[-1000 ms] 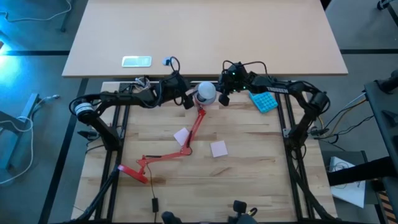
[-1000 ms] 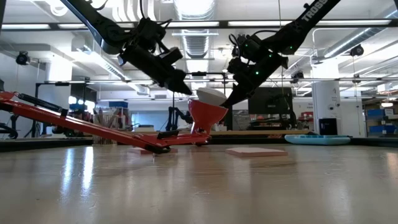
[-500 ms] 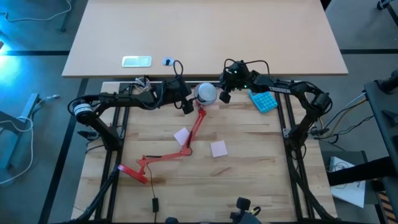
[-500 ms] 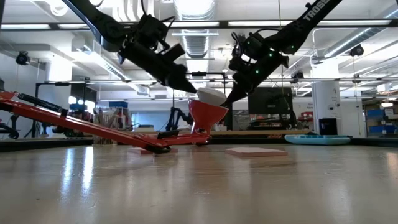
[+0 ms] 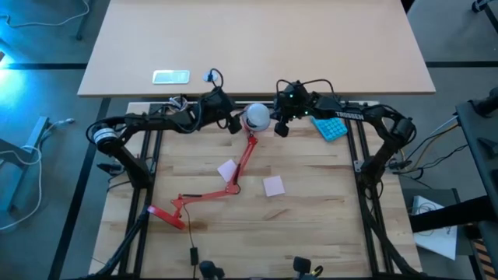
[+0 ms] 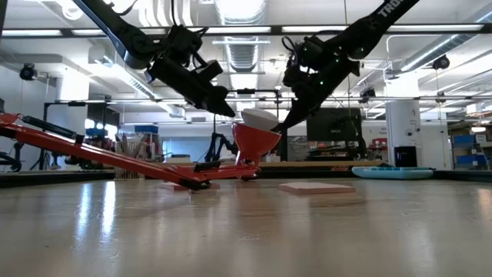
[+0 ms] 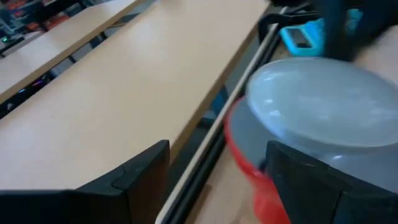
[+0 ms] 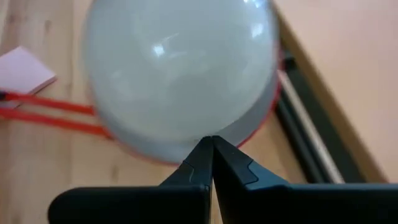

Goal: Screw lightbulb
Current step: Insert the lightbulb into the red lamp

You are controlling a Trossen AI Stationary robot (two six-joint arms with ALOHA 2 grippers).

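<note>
Lightbulb [image 8: 180, 68]: smooth white glossy dome, seated in red lamp shade [image 6: 256, 143]. Left gripper [image 7: 217, 180]: fingers apart beside shade. Right gripper [image 8: 212, 163]: fingers together, tips at bulb edge.

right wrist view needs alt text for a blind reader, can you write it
A white lightbulb sits in the red lamp shade and fills most of the picture, just beyond the right gripper, whose two dark fingertips are pressed together. A pink sticky note lies on the wooden table to one side.

The lightbulb's [image 8: 180, 68] screw base sits hidden inside the red lamp shade [image 6: 257, 143]; the left wrist view is blurred.
</note>
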